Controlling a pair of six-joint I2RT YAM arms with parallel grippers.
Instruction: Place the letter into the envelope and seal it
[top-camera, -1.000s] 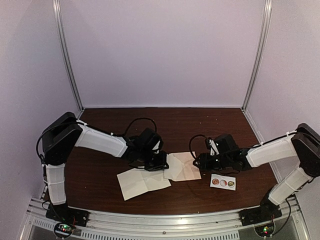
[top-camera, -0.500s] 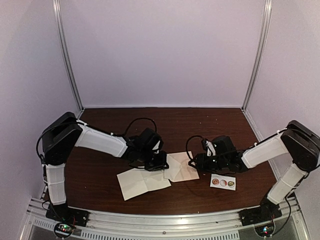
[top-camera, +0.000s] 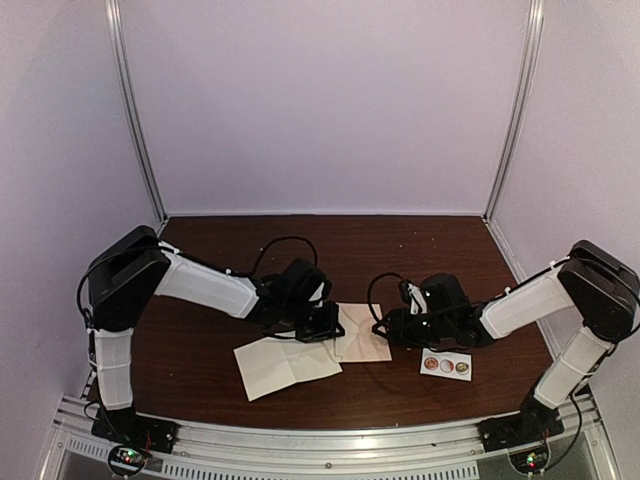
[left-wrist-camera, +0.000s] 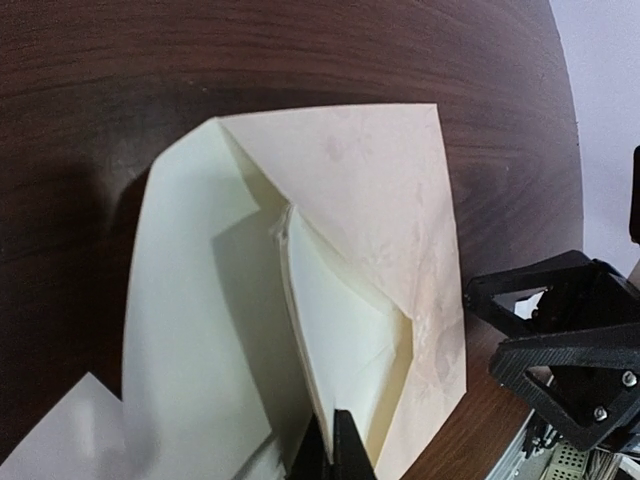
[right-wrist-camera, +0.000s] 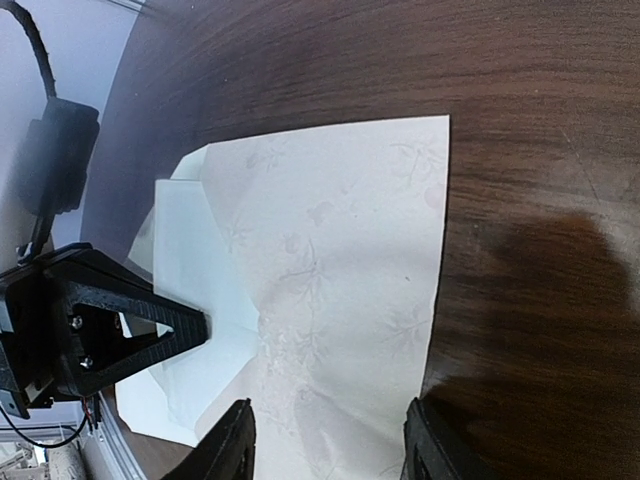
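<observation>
Two grippers are flanking the envelope (top-camera: 366, 338) mid-table: left gripper (left-wrist-camera: 335, 445) is pinching a pale raised fold (left-wrist-camera: 340, 330) at its opening (letter or pocket lip, can't tell), and right gripper (right-wrist-camera: 330, 440) is hanging jaws apart over its right edge. IMO right should be pinning the envelope flat while left is working the fold low & slow, avoiding a crumple.

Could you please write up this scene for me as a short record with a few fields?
envelope: flat on the table, flap open
left hand: shut on envelope, pinching a raised paper edge
right hand: open, low over the envelope
creased whitish sheet: on table, left of envelope
sticker strip: three round stickers, right of envelope
sealed: not yet
</observation>
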